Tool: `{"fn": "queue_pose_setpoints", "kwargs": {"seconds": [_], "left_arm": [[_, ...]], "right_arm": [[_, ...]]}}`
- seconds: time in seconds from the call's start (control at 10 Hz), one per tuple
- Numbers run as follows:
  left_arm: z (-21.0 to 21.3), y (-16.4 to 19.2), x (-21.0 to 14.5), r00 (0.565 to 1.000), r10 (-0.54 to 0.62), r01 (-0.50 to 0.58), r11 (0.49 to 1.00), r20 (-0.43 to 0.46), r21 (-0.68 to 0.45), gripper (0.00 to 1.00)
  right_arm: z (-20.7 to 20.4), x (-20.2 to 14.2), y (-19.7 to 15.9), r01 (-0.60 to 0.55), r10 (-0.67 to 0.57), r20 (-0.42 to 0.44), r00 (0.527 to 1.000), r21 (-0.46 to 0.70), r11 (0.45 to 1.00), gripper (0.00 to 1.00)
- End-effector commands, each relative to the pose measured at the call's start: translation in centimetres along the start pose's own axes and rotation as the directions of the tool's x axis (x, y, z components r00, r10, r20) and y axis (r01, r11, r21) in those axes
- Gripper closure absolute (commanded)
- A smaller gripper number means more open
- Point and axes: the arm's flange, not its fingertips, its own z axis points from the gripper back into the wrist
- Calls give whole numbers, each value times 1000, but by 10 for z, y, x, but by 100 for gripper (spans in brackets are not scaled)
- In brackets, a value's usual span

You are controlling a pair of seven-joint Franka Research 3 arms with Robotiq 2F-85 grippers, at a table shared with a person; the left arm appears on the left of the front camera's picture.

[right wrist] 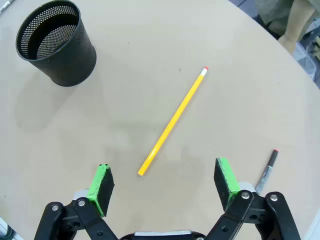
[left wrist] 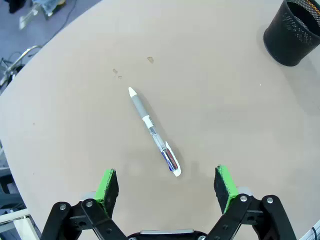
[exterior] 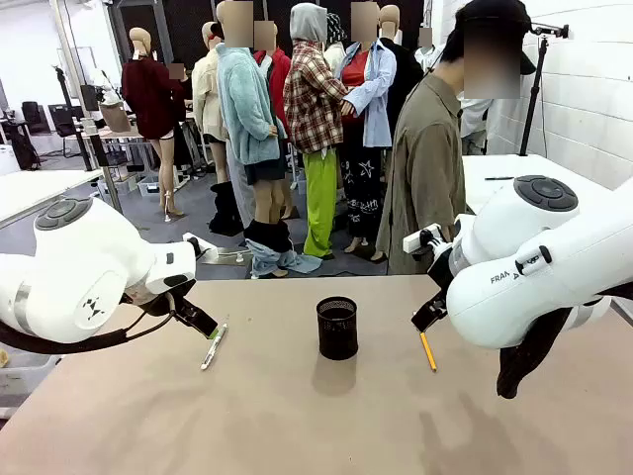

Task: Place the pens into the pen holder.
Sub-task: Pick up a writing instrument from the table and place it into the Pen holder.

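1. Pens lie flat on the tan bench (exterior: 297,426), all outside the pen holder (exterior: 337,329), which stands upright between the two hands.
2. The left hand (left wrist: 166,186) hangs over the bench released. Its green-padded fingers (left wrist: 107,184) are spread wide with nothing between them.
3. The white pen (left wrist: 152,132) lies just ahead of the left hand and is not touching it. Its clip end is nearest the gap between the fingers, and its grey grip and white tip point away from the hand.
4. From the left hand, the pen holder sits well ahead and off to the side, beyond the finger on the picture's right in the left wrist view.
5. The right hand (right wrist: 164,180) also hangs over the bench released, jaws wide and holding nothing.
6. The yellow pencil (right wrist: 172,122) lies just ahead of the right hand, apart from it. Its plain end is nearest the gap, and its red eraser end slants away.
7. The dark pen (right wrist: 267,170), thin with a red tip, lies on the bench just outside the right hand's finger on the picture's right in the right wrist view.
8. From the right hand, the pen holder stands well ahead on the opposite side, beyond the other finger, with its open mouth showing.
9. A person (exterior: 425,168) in an olive shirt stands at the far edge of the bench, beyond the right hand.
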Motion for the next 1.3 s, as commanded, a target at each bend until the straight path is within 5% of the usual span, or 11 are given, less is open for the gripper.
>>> {"fn": "queue_pose_setpoints", "kwargs": {"seconds": [0.0,0.9,1.2], "left_arm": [[0,0,0,1000,0,0,1000,0,0,0],[0,0,0,1000,0,0,1000,0,0,0],[0,0,0,1000,0,0,1000,0,0,0]], "right_arm": [[0,0,0,0,0,0,1000,0,1000,0],[0,0,0,-1,1,0,1000,0,1000,0],[8,2,-53,135,-139,-102,985,-42,990,0]]}}
